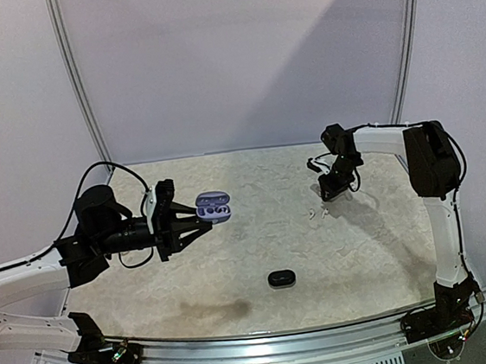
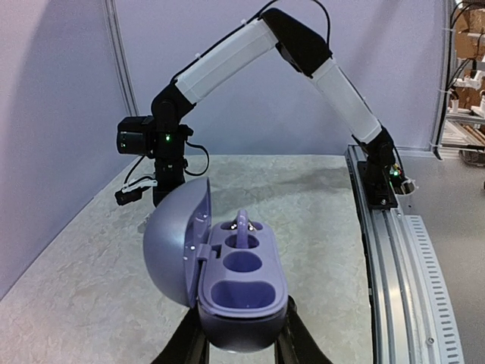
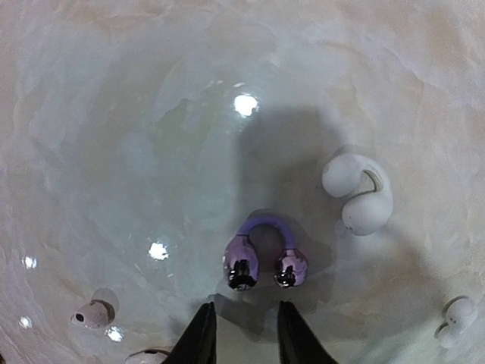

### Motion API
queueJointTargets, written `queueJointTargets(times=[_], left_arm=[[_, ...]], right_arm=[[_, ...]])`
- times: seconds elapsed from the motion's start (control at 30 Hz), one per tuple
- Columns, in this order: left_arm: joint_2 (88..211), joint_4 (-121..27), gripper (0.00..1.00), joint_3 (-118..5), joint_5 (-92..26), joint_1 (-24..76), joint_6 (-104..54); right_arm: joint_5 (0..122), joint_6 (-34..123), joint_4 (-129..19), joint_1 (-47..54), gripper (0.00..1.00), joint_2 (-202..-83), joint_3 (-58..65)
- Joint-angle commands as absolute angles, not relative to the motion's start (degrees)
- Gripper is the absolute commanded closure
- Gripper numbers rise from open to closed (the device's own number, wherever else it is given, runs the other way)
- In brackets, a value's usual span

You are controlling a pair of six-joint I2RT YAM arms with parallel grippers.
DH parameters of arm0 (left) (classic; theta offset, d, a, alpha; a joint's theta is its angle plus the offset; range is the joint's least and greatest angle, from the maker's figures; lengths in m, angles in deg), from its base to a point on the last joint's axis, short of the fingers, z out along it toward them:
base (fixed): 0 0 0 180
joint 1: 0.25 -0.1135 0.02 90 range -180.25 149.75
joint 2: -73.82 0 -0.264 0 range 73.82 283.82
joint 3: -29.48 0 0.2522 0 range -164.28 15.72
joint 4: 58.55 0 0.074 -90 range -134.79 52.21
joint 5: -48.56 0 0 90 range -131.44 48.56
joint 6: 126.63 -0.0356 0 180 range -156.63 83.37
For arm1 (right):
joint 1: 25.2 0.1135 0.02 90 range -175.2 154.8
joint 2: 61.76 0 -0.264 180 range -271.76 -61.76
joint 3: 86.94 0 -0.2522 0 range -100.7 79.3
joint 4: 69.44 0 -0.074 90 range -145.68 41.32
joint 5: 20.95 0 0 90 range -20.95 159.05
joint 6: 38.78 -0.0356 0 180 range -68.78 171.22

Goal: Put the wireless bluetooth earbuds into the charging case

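My left gripper (image 1: 203, 215) is shut on an open purple charging case (image 1: 214, 208) and holds it above the table's left-middle. In the left wrist view the case (image 2: 242, 284) has its lid swung open to the left. One purple clip-shaped earbud (image 2: 242, 224) sits in its far slot, and the near slots are empty. My right gripper (image 3: 242, 334) is open, pointing down just above the table (image 3: 114, 114). A second purple clip earbud (image 3: 265, 256) lies on the table just ahead of its fingertips (image 3: 202, 334), untouched. In the top view the right gripper (image 1: 325, 194) hovers at the right-middle.
A white clip earbud (image 3: 358, 196) lies right of the purple one. Small white earbuds lie at the lower left (image 3: 95, 312) and lower right (image 3: 457, 320) of the right wrist view. A closed black case (image 1: 280, 278) sits near the table's front middle.
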State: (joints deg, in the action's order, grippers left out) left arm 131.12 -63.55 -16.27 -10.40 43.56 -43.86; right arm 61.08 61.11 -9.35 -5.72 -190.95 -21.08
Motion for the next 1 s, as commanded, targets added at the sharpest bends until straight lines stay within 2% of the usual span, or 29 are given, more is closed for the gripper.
queueJointTargets(times=[0.0, 0.17, 0.37, 0.67, 0.97], left_arm=[[131.21, -63.59, 1.0, -15.93, -9.89, 43.26, -44.46], [131.31, -63.77, 1.0, -15.95, -9.8, 43.26, -44.62], [131.21, -63.72, 1.0, -15.92, -9.93, 43.26, -44.59], [131.21, -64.02, 1.0, -15.66, -9.98, 43.26, -44.76], [130.86, -63.56, 1.0, -15.79, -10.4, 43.19, -45.15]], right_arm=[[59.77, 60.76, -8.88, -5.8, 0.63, -186.92, -21.99], [60.21, 58.63, -9.4, -5.8, 0.42, -188.73, -24.42], [60.88, 55.11, -10.33, -5.69, 0.39, -193.05, -26.89], [63.35, 53.15, -10.72, -4.96, 0.43, -195.84, -27.37], [63.92, 52.37, -10.79, -4.57, 0.6, -197.26, -27.57]])
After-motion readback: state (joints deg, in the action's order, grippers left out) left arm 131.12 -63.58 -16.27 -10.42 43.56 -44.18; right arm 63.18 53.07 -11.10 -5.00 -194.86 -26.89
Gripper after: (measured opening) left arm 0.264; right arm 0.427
